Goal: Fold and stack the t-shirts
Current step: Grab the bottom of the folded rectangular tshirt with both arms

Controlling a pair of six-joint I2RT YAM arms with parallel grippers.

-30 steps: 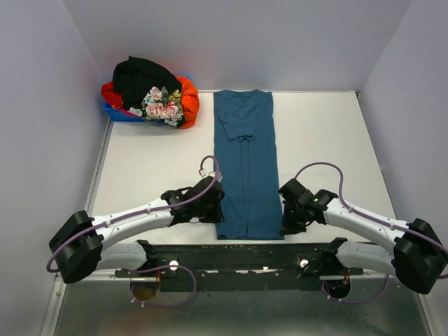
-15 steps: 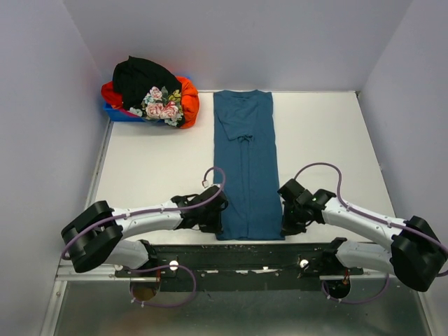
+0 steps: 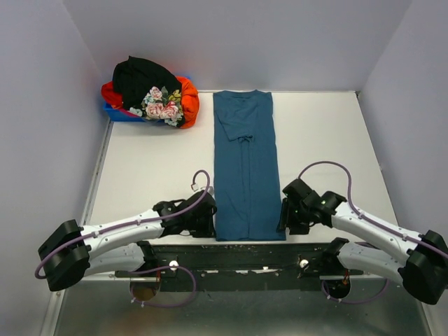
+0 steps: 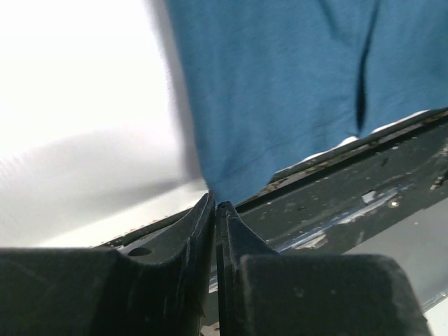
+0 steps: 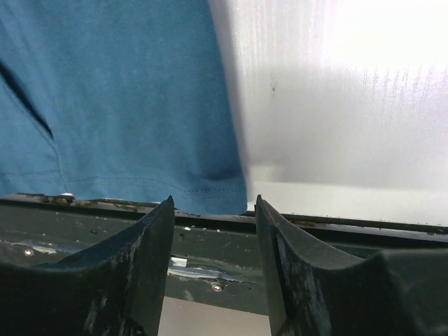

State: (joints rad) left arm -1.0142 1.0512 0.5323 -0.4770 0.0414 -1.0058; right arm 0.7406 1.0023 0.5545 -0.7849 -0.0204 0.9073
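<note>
My teal t-shirt (image 3: 245, 168) lies as a long strip down the middle of the counter (image 3: 154, 168), hem at the near edge. Both arms are at its hem corners. The left gripper (image 4: 215, 206) has its jaws together, though I cannot tell whether they have caught cloth. The right gripper (image 5: 213, 210) has its jaws apart. Likely the end-over-end fold is next.

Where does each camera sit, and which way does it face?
Top external: above and behind the bases, looking down on the table, both arms, teal t-shirt.
Left wrist: on the left arm, low, facing the shirt's near-left corner; shut left pincer shows.
Right wrist: facing the near-right corner; open right pincer shows.
Shared: both wrist views show the shirt's near hem.
</note>
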